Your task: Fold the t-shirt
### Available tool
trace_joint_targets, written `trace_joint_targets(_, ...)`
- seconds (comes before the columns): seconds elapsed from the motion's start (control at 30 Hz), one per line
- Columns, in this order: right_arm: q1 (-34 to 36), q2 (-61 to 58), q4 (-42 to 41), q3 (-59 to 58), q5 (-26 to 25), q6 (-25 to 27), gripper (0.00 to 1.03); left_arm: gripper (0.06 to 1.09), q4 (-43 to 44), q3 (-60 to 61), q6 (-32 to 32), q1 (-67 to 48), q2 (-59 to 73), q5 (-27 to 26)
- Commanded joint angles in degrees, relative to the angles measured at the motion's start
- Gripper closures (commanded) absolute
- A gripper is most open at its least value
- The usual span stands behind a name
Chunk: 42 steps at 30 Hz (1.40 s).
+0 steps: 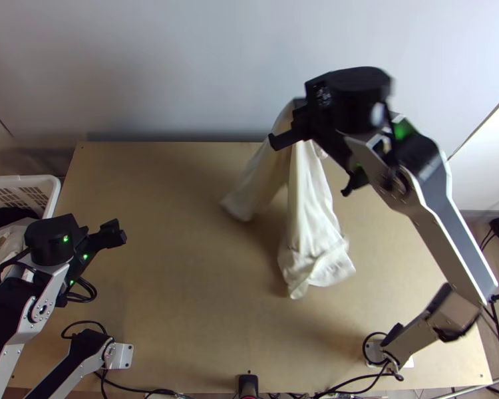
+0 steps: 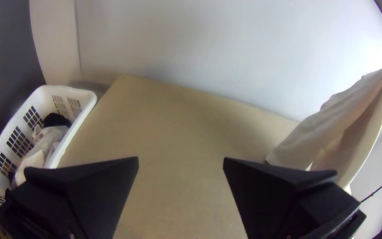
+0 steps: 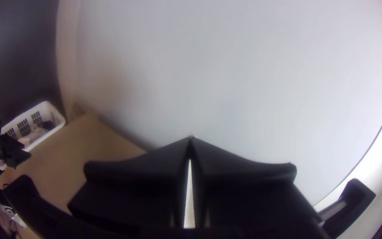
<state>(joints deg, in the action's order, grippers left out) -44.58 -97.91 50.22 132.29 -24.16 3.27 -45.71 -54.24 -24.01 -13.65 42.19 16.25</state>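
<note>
A cream t-shirt [image 1: 309, 219] hangs bunched in long folds over the back right of the table, its lower end at the tabletop. Its upper part is at my right gripper [image 1: 299, 123], raised high. In the right wrist view, the fingers of my right gripper [image 3: 190, 139] meet at the tips, with a pale sliver of cloth [image 3: 189, 194] between them. My left gripper [image 1: 110, 235] is over the table's left side, away from the shirt. The left wrist view has my left gripper [image 2: 181, 161] open and holding nothing, and the hanging shirt [image 2: 332, 128] off to one side.
A white laundry basket [image 1: 53, 194] with cloth inside stands by the table's left edge. The wooden table [image 1: 176, 219] has bare surface from its middle to the left. A pale wall [image 1: 183, 66] rises behind it, and cables [image 1: 143, 390] lie along the near edge.
</note>
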Motion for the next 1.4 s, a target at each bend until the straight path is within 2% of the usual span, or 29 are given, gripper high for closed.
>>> trace_joint_targets(0.0, -8.3, 4.5, -12.2, 0.8, -11.9, 17.5, 1.00, 0.15, 0.6, -1.2, 0.0, -2.5, 0.4, -0.1)
trace_joint_targets(0.13, -14.3, 4.8, -24.7, 0.7, -16.1, 30.2, 1.00, 0.15, 0.6, -1.5, -0.4, -3.5, 0.1, -0.1)
trace_joint_targets(0.23, -17.1, 4.2, -34.6, 0.6, -17.3, 38.6, 1.00, 0.15, 0.5, -1.8, -0.5, -3.8, -0.2, -0.1)
trace_joint_targets(0.37, -19.2, 2.3, -42.4, 0.7, -17.3, 46.4, 1.00, 0.15, 0.4, -1.9, -0.5, -4.7, -0.4, -0.1)
trace_joint_targets(0.47, -20.2, 0.3, -42.8, 0.9, -17.2, 47.3, 1.00, 0.15, 0.2, -1.8, -0.5, -6.3, -0.5, -0.1)
trace_joint_targets(0.7, -21.0, -1.7, -43.0, -0.1, -17.5, 45.5, 1.00, 0.15, 0.2, -1.2, -0.5, -8.1, -0.4, -0.2)
trace_joint_targets(0.77, -20.9, -1.7, -42.9, -0.9, -17.7, 45.0, 1.00, 0.15, -0.7, -1.0, -0.7, -9.6, -0.4, -1.3)
trace_joint_targets(0.93, -20.9, -2.2, -42.9, -1.3, -18.1, 44.3, 1.00, 0.15, -2.5, -2.2, -4.9, -12.2, 1.0, -8.5)
trace_joint_targets(1.0, -20.9, -2.2, -42.9, -1.6, -18.4, 44.0, 1.00, 0.15, -2.3, -3.6, -5.8, -14.1, 2.6, -9.0)
trace_joint_targets(1.37, -20.8, -2.5, -42.8, -2.0, -19.2, 44.0, 1.00, 0.15, 8.7, -5.8, -5.4, -20.7, 15.3, -9.0)
